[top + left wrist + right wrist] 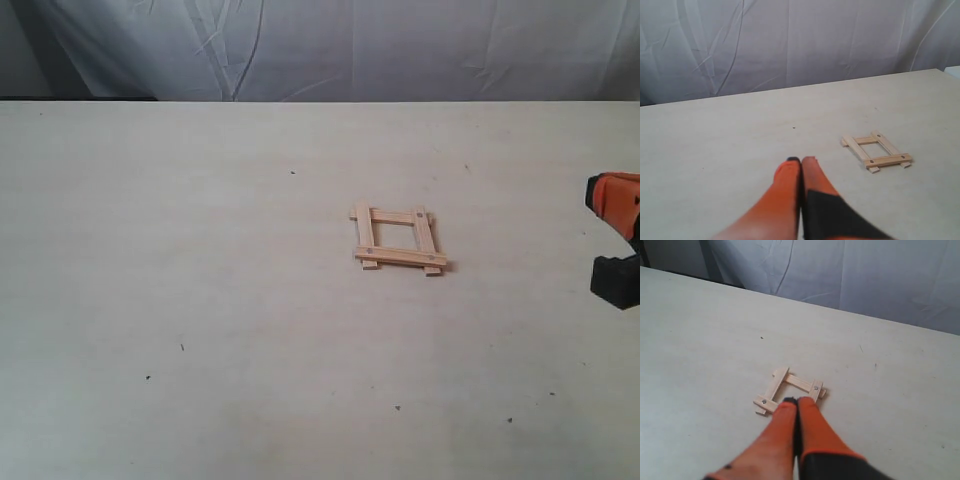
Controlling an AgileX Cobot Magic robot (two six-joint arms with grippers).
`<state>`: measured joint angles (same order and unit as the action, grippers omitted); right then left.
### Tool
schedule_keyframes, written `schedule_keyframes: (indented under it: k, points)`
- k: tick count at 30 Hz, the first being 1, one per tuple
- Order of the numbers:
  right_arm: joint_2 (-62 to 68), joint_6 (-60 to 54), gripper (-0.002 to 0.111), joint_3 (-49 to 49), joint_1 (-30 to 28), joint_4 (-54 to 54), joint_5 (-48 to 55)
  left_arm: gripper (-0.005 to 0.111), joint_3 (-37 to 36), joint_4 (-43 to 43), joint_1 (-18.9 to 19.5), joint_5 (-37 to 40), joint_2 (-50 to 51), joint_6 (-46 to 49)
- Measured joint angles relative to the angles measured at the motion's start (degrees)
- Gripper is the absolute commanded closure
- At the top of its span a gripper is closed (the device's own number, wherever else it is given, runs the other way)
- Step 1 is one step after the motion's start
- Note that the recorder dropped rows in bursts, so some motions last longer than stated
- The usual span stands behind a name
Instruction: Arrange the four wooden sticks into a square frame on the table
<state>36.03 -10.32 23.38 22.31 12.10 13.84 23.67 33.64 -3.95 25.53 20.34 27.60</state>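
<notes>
The four wooden sticks lie as a small square frame (398,240) on the table (200,280), right of centre, ends overlapping at the corners. The frame also shows in the left wrist view (877,151) and the right wrist view (790,390). My left gripper (801,160) is shut with nothing in it, well away from the frame. My right gripper (797,400) is shut and empty; its orange fingers hide the frame's nearest side. In the exterior view only part of the right arm (616,235) shows at the right edge, apart from the frame.
A wrinkled white cloth backdrop (330,45) hangs behind the table's far edge. A few tiny dark specks (182,347) dot the pale surface.
</notes>
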Motion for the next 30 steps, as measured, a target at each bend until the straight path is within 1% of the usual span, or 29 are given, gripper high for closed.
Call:
schedule_keyframes:
  k: [6,8,13,15,18,21,24,30]
  points:
    - [-1.99,0.0,0.108,0.0,-0.38,0.45,0.22,0.107,0.0,0.0,0.0,0.0,0.0,0.0]
    - [-4.4,0.0,0.108,0.0,-3.27,1.04,0.22,0.107,0.0,0.0,0.0,0.0,0.0,0.0]
    - [-13.95,0.0,0.108,0.0,-14.84,1.28,0.48,0.107,0.0,0.0,0.0,0.0,0.0,0.0]
    - [-18.91,0.0,0.108,0.0,-18.59,1.28,2.11,0.107,0.0,0.0,0.0,0.0,0.0,0.0]
    - [-23.26,0.0,0.108,0.0,-21.73,1.45,6.57,0.107,0.0,0.0,0.0,0.0,0.0,0.0]
    - [-26.35,0.0,0.108,0.0,-23.23,1.45,12.13,0.107,0.0,0.0,0.0,0.0,0.0,0.0]
    - [-28.05,0.0,0.108,0.0,-23.35,1.45,15.91,0.107,0.0,0.0,0.0,0.0,0.0,0.0]
    - [-28.41,0.0,0.108,-0.13,-23.35,0.81,17.3,0.107,0.0,0.0,0.0,0.0,0.0,0.0]
